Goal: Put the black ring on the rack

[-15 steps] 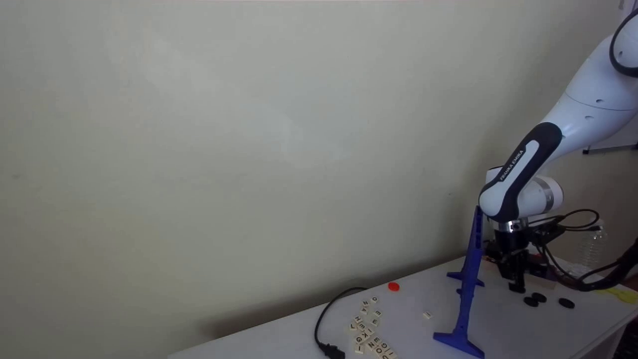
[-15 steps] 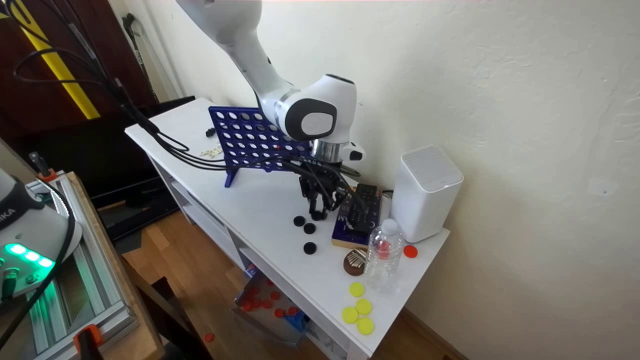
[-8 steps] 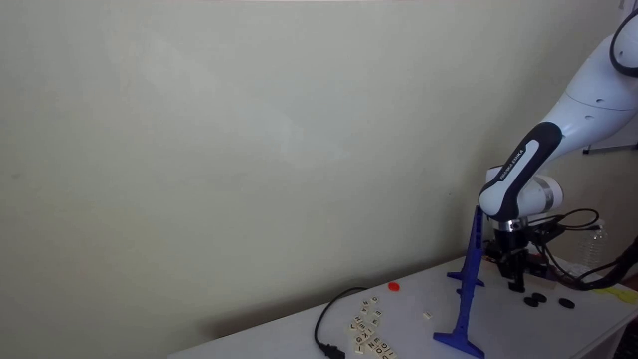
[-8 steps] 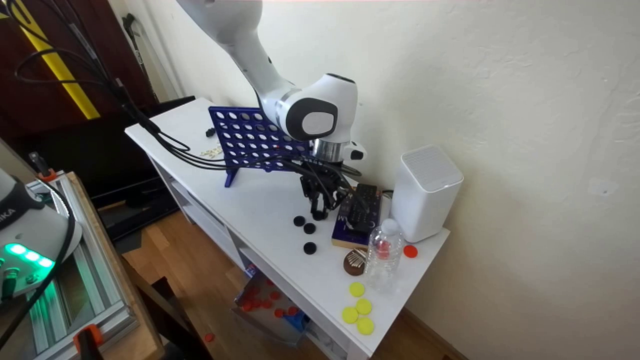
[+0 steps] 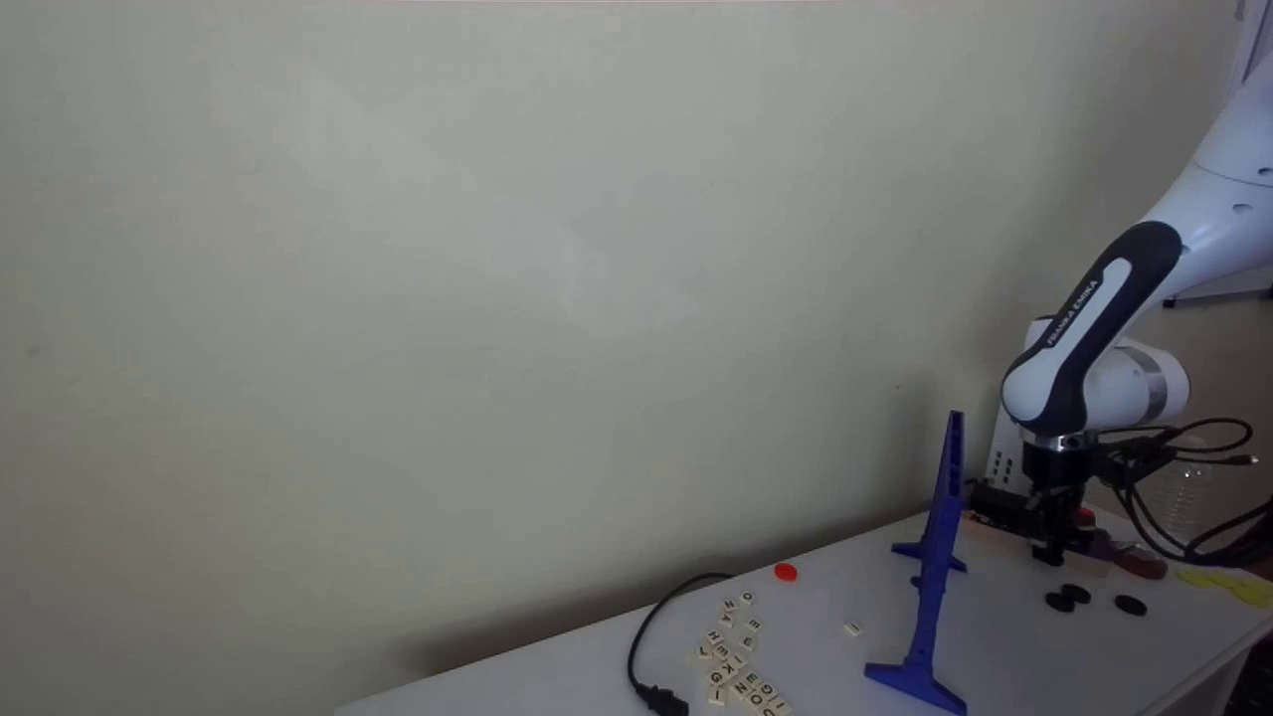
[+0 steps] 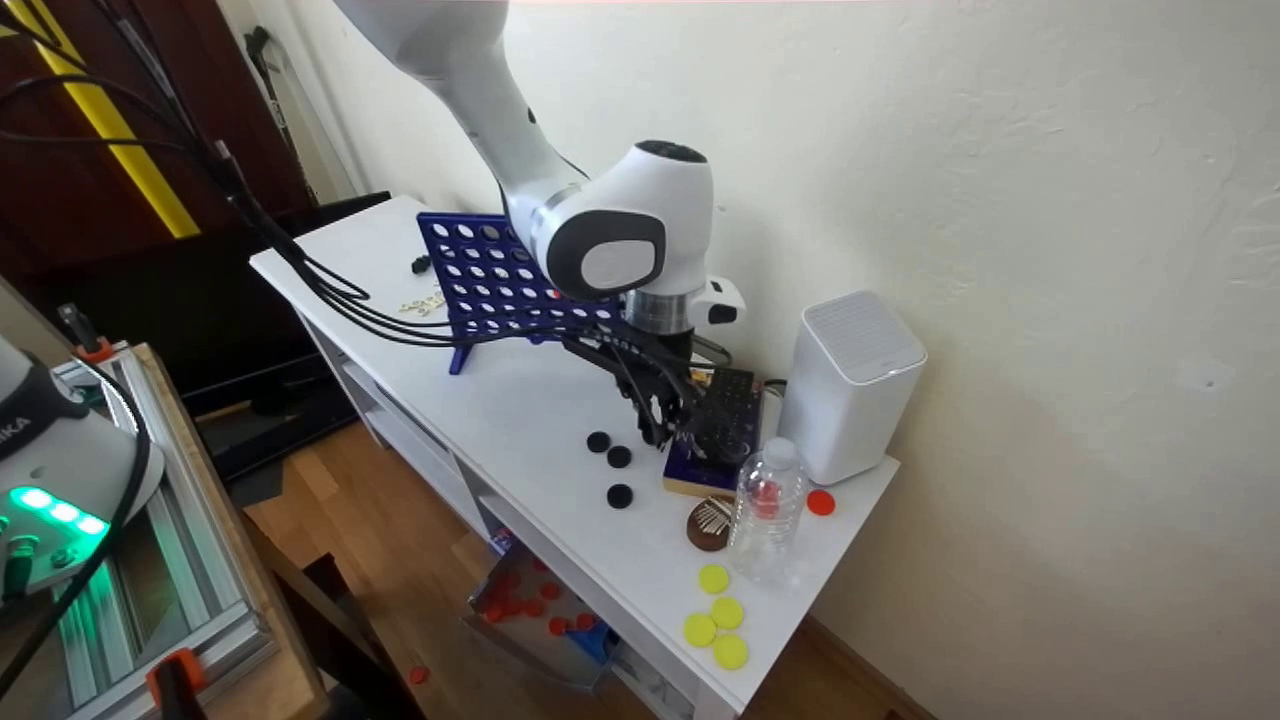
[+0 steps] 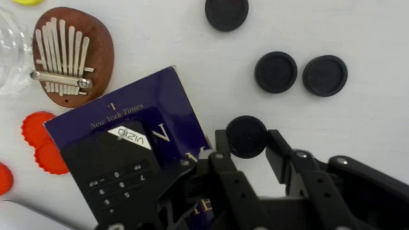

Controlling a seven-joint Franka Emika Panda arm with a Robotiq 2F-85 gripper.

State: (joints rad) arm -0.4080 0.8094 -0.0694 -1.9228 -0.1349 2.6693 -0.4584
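Upright on the counter [image 6: 540,430], the rack [image 5: 935,572] stands well apart from the gripper [image 7: 247,140], likely so that pieces can drop in from above. The gripper is clamped on a ring [image 7: 245,135], pinched at opposite edges, probably the surest hold on so flat a piece. The ring sits at the gripper's very tip; three loose rings [image 7: 275,72] lie near the gripper, untouched.

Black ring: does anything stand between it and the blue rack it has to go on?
Nothing visible does. The black ring is gripped between the jaws, and both exterior views show no object standing between them and the rack. It probably needs lifting, as the rack's top stands higher.
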